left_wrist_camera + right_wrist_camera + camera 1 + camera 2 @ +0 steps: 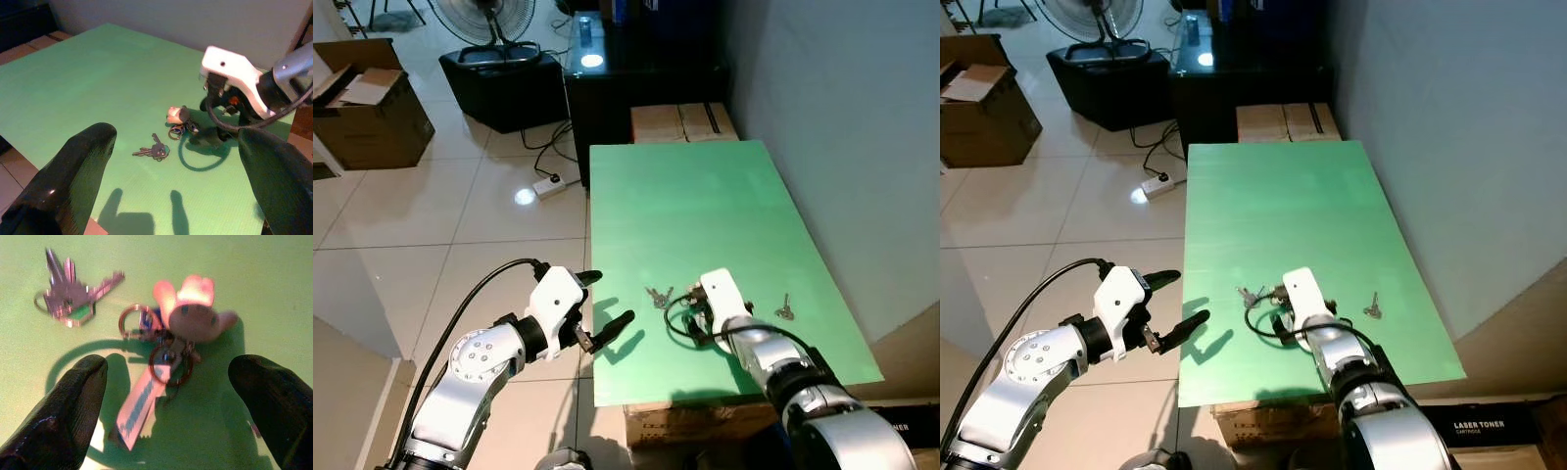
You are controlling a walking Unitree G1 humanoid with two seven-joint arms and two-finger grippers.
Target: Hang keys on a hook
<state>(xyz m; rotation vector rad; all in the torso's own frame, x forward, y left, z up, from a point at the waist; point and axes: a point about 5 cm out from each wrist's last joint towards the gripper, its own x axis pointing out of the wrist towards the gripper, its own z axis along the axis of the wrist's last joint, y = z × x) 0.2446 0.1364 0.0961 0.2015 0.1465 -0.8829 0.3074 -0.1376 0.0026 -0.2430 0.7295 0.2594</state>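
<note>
Your right gripper (pixel 168 396) hangs just above the keychain bunch (pixel 171 333) on the green table (pixel 705 196), fingers spread wide, gripping nothing. The rings and tag lie flat, so the fingertips may slide over them or catch only the pink charm (pixel 193 308). Your left gripper (pixel 607 308) hovers at the table's left edge, also spread and empty. Count three key sets: the bunch, a keyed ring (pixel 658 296) just beside it, and a small key (pixel 784 311) on the bunch's other side. I see no hook.
</note>
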